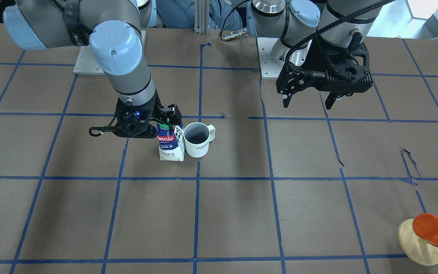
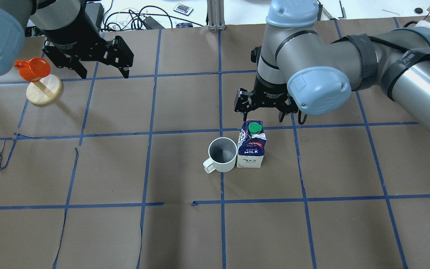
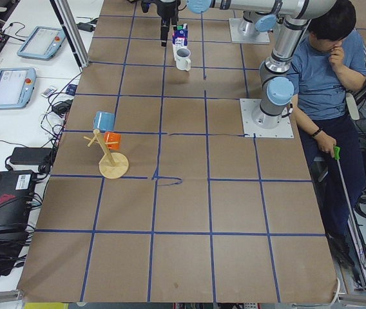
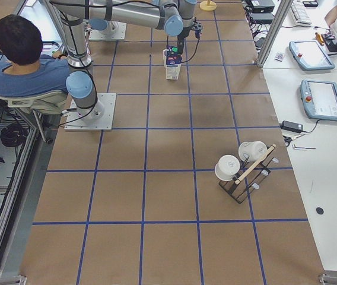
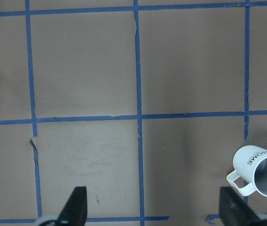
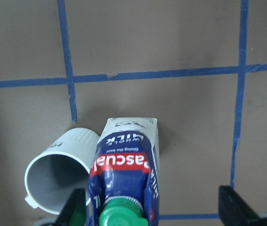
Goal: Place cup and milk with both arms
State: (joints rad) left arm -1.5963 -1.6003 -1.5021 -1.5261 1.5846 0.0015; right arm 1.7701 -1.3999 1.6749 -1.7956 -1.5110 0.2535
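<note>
The white ribbed cup [image 2: 222, 151] stands upright on the table, and the blue and white milk carton [image 2: 252, 147] stands upright right beside it, touching or nearly so. They also show in the front view, the cup [image 1: 197, 146] and the milk [image 1: 170, 144]. My right gripper [image 2: 261, 112] is open and hovers at the carton's top. In the right wrist view the green-capped milk [image 6: 126, 165] sits between the spread fingers, with the cup [image 6: 58, 174] to its left. My left gripper [image 2: 103, 73] is open and empty, far from both, and the cup [image 5: 260, 174] is at the edge of its wrist view.
An orange mug on a round wooden stand [image 2: 43, 89] is at the far left of the table, close to my left gripper. A rack with white mugs [image 4: 242, 169] stands near the right end. A seated person [image 3: 325, 64] is behind the arm bases. The table [image 2: 185, 231] is brown paper with blue tape.
</note>
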